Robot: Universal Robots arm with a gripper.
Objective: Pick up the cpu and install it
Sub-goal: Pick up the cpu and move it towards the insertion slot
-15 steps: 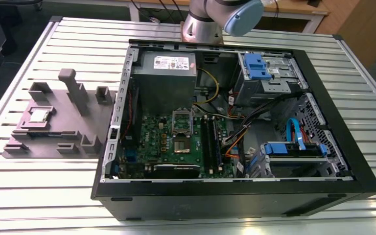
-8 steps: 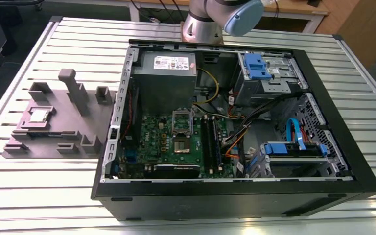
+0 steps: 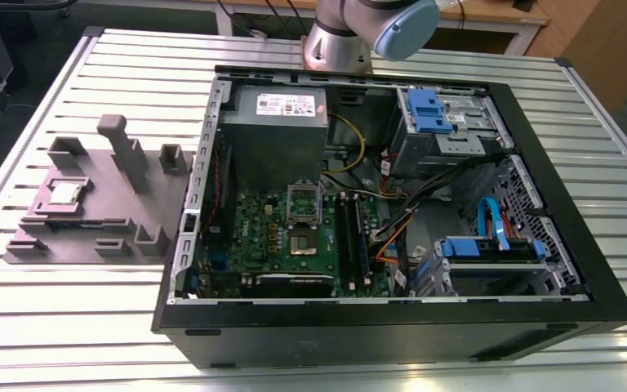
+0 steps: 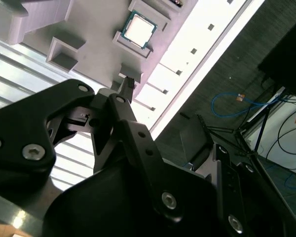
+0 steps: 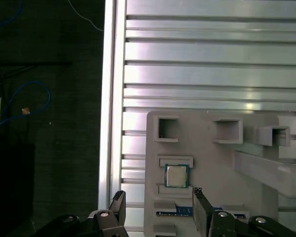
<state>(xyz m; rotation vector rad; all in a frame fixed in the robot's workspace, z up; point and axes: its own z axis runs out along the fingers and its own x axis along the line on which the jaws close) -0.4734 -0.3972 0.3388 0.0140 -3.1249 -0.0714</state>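
Observation:
The cpu (image 3: 66,193) is a small silvery square chip lying flat in a recess of the grey holder block (image 3: 95,163) at the exterior view's left. Both wrist views look down on the cpu (image 5: 176,176) (image 4: 138,30) from well above. In the first wrist view my gripper (image 5: 159,200) is open, its two black fingers (image 5: 200,197) spread apart with nothing between them, and the chip sits beyond the gap, closer to one finger. The green motherboard (image 3: 259,237) lies inside the open computer case (image 3: 401,314), with its silver socket frame (image 3: 304,202) near the middle.
The case and holder rest on a slatted aluminium table (image 3: 63,327). Upright posts (image 3: 123,147) rise from the holder beside the chip. Inside the case are a grey power supply (image 3: 275,122), blue drive bays (image 3: 488,249) and loose cables (image 3: 401,212). The arm's base (image 3: 341,41) stands behind the case.

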